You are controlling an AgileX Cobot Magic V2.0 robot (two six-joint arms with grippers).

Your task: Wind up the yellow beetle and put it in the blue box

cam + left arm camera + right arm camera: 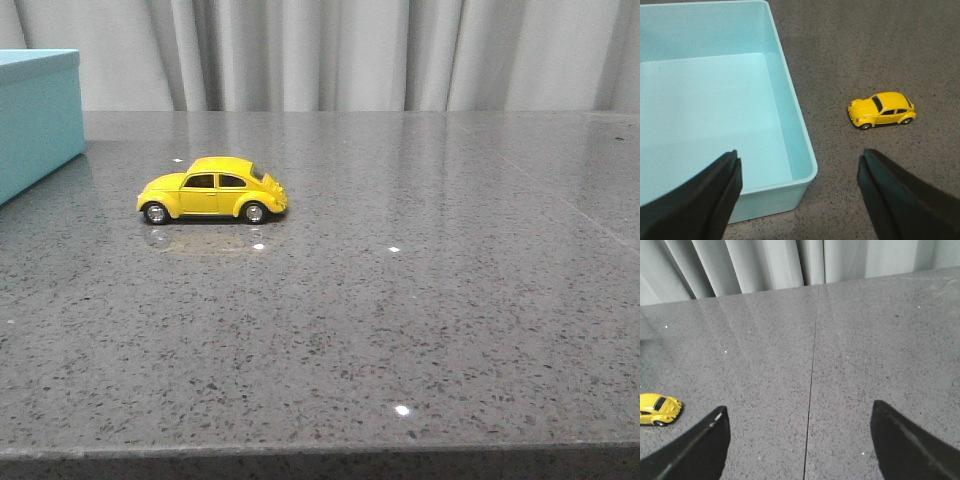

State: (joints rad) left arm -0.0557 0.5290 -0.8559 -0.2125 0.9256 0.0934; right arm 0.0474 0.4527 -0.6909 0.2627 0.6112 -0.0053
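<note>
The yellow beetle [212,190] stands on its wheels on the grey table, left of centre, side-on in the front view. The blue box [35,115] sits at the far left edge. In the left wrist view the box [805,150] is open and empty inside, and the beetle [882,110] stands apart from it on the table. My left gripper [800,172] is open and empty above the box's near corner. My right gripper [800,427] is open and empty above bare table, with the beetle [659,408] off to its side. Neither gripper shows in the front view.
The grey speckled table [400,300] has its front edge along the bottom of the front view. A thin seam [812,370] runs across the tabletop. Grey curtains [320,50] hang behind the table.
</note>
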